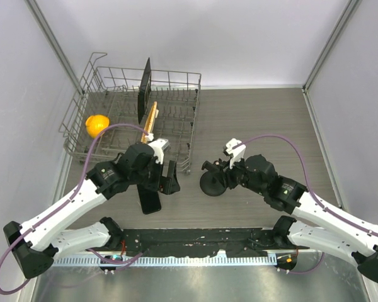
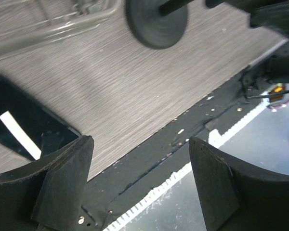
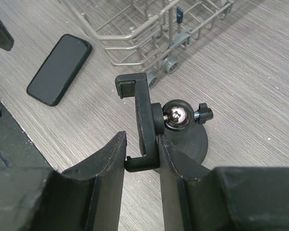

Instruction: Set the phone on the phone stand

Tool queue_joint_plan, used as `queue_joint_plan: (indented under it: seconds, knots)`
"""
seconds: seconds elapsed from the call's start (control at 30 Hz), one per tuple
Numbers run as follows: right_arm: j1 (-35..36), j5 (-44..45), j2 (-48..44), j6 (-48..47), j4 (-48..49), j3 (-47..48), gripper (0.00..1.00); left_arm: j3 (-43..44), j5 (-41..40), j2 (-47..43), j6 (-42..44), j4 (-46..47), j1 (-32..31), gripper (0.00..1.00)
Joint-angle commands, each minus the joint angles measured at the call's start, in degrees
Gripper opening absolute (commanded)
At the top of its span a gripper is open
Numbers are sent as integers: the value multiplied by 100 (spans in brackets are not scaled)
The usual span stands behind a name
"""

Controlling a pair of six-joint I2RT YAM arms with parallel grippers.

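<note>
One grip only: right gripper [image 3: 142, 156] clamps stand [image 3: 145, 110] bracket; left gripper [image 2: 139, 154] spread wide, empty; phone [image 1: 150, 200] flat on table [image 1: 258, 119], left of stand, apart. Risk: thin slab sits flush, so fingers may skid or shove it away

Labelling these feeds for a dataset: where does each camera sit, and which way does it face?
Top external: above, behind the bases, looking down on both arms, phone, phone stand.
Left wrist: on the left arm, facing the table past the open left gripper.
Right wrist: facing down past the right gripper clamping the stand.
Shared: all three show phone and stand.
</note>
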Motion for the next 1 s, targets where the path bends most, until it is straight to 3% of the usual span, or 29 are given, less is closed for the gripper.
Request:
queue_joint_plan:
  seconds: [0.0, 0.03, 0.23, 0.4, 0.67, 0.97]
  knots:
    - [-8, 602, -31, 357, -401, 427, 40, -129, -721, -66, -48, -578, -23, 84]
    - [-8, 611, -23, 411, -482, 436, 46, -182, -774, -136, -109, -570, -23, 84]
    - [1, 410, -32, 719, -720, 383, 58, -621, -1539, -874, -1067, -350, -23, 93]
    - [1, 399, 100, 824, -1001, 542, 59, -938, -1960, -1085, -1673, -219, -15, 94]
    - [10, 1920, -110, 1105, -1678, 761, 59, -1227, -2734, -1305, -2447, -315, -15, 97]
    - [1, 2132, -339, 947, -1424, 638, 60, -1475, -3033, -893, -3098, -691, -23, 100]
